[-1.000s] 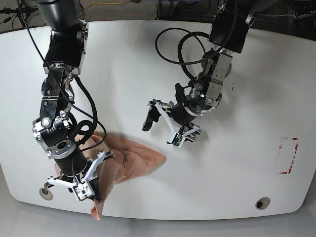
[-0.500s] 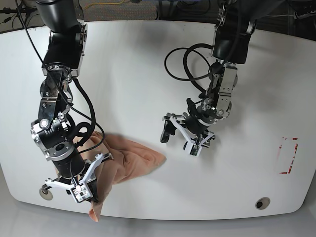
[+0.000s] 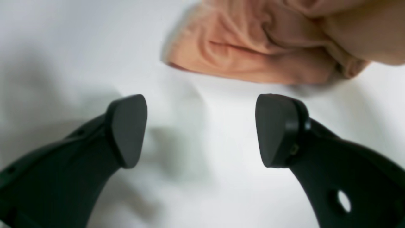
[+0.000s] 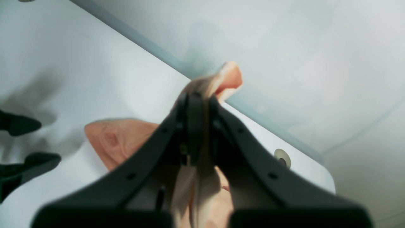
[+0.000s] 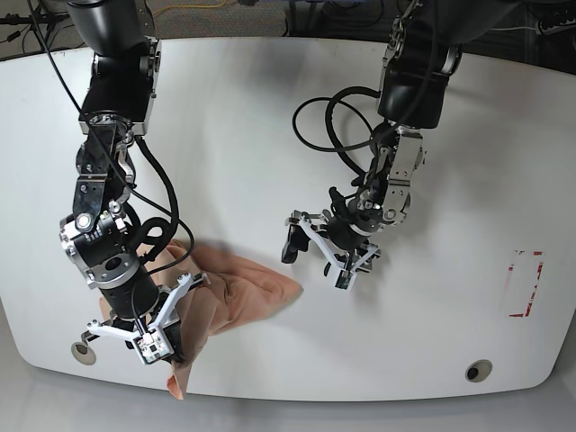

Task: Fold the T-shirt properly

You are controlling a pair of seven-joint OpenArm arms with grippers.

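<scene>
**T-shirt bunched at near-left table edge**

T-shirt [image 5: 238, 301] lies crumpled, a corner held up in the air above the table. Right gripper [image 4: 196, 104] clamped tight on that corner. Left gripper [image 5: 317, 255] gapes wide, empty, just right of the cloth.
</scene>
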